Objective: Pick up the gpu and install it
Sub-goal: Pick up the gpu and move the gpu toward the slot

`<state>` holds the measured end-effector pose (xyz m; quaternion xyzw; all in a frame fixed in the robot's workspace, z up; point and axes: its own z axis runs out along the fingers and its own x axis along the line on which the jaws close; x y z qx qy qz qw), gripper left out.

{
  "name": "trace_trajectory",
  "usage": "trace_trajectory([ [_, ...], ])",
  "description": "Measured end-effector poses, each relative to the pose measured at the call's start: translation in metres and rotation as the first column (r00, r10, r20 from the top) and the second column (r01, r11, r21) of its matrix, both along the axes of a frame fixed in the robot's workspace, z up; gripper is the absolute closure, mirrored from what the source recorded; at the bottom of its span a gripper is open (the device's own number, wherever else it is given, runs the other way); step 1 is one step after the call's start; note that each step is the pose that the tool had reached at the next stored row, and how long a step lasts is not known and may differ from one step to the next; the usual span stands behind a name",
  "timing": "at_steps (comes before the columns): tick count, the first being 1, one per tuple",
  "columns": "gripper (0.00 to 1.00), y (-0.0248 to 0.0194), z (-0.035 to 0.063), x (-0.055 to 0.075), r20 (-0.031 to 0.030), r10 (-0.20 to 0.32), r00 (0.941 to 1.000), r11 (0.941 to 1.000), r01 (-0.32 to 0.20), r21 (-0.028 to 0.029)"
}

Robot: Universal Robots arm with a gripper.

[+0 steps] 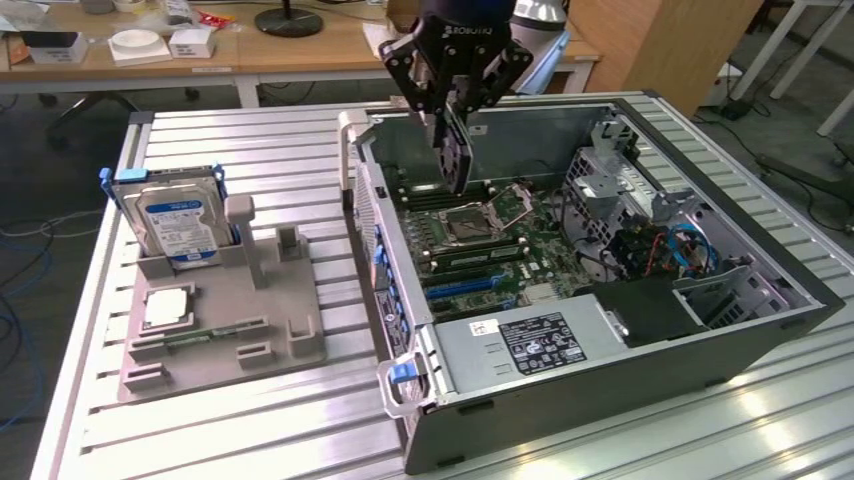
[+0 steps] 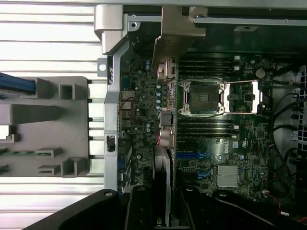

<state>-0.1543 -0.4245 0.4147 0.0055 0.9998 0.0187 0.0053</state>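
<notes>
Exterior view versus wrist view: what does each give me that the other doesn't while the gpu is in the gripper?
Exterior view adds: the hard drive standing in the gray fixture tray, a square silver chip on that tray, the power supply, and the gripper clamped on the gpu, which hangs edge-down above the open computer case.
Wrist view adds: the gpu's silver bracket seen end-on, and the DELL mark on the motherboard.
Both share: the gpu, the CPU socket, the tray and the case.
</notes>
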Motion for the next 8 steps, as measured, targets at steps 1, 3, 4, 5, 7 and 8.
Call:
trace_trajectory([
  [1,0.73,0.0,0.0,0.001,0.0,0.0,1.0,1.0,0.0,0.0],
  [3,0.73,0.0002,-0.0001,0.004,0.0,0.0,1.0,1.0,0.0,0.0],
  [4,0.73,0.0002,-0.0002,0.006,0.0,0.0,1.0,1.0,0.0,0.0],
  [5,0.73,0.0002,-0.0002,0.007,0.0,0.0,1.0,1.0,0.0,0.0],
  [7,0.73,0.0003,-0.0003,0.011,0.0,0.0,1.0,1.0,0.0,0.0],
  [8,0.73,0.0003,-0.0004,0.012,0.0,0.0,1.0,1.0,0.0,0.0],
])
